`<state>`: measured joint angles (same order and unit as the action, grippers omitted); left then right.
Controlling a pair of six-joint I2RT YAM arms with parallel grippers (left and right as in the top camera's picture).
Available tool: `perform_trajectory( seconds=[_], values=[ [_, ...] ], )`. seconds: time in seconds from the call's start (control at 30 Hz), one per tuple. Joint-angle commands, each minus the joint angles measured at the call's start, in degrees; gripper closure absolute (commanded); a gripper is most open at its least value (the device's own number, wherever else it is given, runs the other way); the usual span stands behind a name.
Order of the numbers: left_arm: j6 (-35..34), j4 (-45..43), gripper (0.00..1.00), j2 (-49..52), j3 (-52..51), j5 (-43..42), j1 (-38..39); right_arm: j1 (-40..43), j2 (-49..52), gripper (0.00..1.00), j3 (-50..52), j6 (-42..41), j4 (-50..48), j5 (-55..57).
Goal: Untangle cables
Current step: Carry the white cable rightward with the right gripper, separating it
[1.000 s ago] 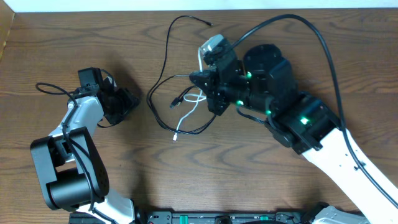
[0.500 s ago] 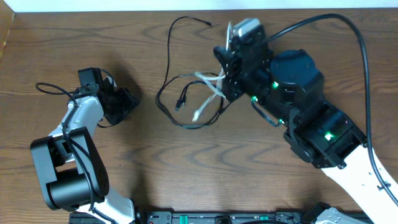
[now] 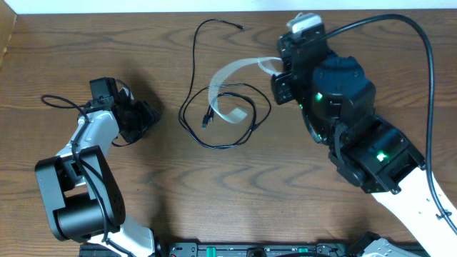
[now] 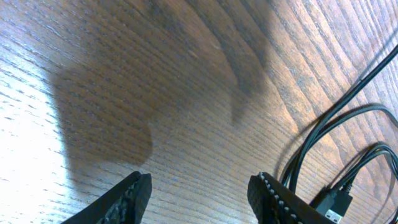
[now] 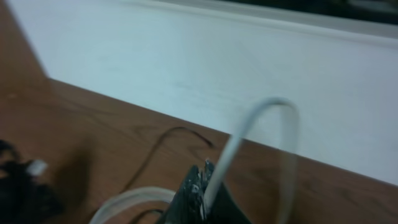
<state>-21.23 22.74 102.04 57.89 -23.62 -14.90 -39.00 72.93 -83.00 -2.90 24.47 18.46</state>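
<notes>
A short white cable (image 3: 227, 77) is pinched in my right gripper (image 3: 277, 71), lifted and blurred with motion; it shows in the right wrist view (image 5: 231, 149) clamped between the shut jaws (image 5: 205, 186). A black cable (image 3: 214, 107) lies looped on the wooden table (image 3: 214, 185) below it, one end running to the far edge near the middle. The black cable also shows in the left wrist view (image 4: 323, 137). My left gripper (image 3: 146, 118) is open and empty low over the table at the left, its jaws (image 4: 199, 199) wide apart just left of the black loops.
A thick black robot wire (image 3: 385, 43) arcs over the right arm. A white wall (image 5: 217, 74) borders the table's far edge. A thin black wire (image 3: 61, 103) curls by the left arm.
My right gripper has moved right and toward the far edge, pulling the white cable up out of the black loops. The black cable has shifted slightly. The left arm has not moved.
</notes>
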Motion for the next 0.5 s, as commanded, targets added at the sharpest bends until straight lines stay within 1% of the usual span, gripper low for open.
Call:
perform_trajectory(
  seconds=[0.0,0.3,0.47],
  values=[
    [-0.55,0.33,0.44,-0.98,0.83,0.72,-0.15,2.08,-0.48,0.99,-0.09,0.83,1.57,4.55],
    [-0.55,0.33,0.44,-0.98,0.83,0.72,-0.15,9.2,1.16,0.99,-0.07,0.79,7.08,4.52],
    [-0.55,0.33,0.44,-0.98,0.83,0.72,-0.15,13.66,3.85,0.99,-0.07,-1.79,12.11,4.31]
  ],
)
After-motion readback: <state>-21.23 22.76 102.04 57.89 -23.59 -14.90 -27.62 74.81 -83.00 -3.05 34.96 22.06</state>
